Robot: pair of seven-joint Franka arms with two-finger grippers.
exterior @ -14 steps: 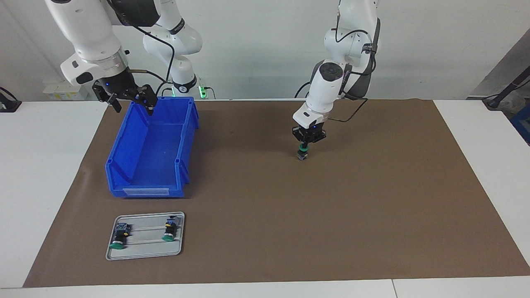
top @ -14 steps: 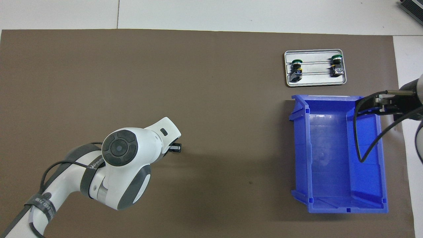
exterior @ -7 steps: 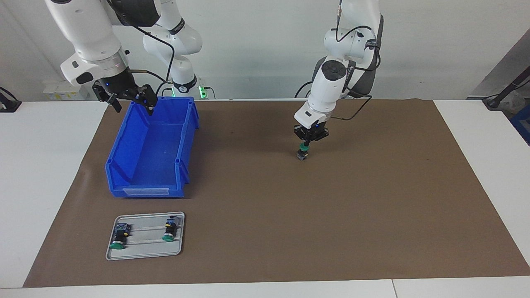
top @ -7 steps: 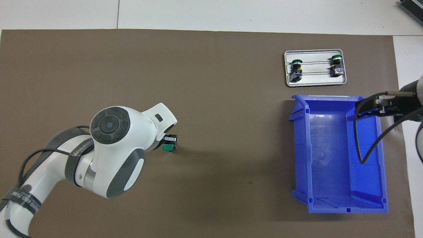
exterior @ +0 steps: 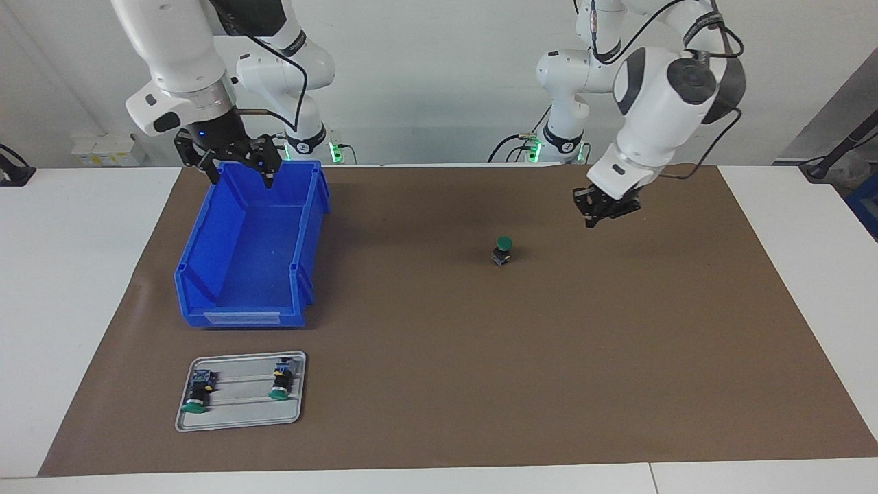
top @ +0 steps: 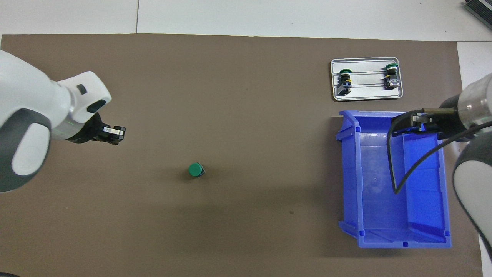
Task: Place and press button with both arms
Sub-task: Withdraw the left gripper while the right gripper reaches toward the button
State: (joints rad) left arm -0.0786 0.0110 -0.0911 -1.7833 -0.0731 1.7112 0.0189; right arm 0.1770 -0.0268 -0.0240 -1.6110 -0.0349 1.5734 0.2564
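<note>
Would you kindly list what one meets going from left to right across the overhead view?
Left pincer → green-capped button standing on the mat → metal tray with two more buttons. The blue bin and right pincer overlap the tray's span, so they are left out.

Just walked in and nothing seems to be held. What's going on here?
A green button stands upright by itself on the brown mat, with nothing touching it. The left hand, shut and empty, hangs over the mat toward the left arm's end. The right hand hovers open over the blue bin. Two more buttons lie in a tray.
</note>
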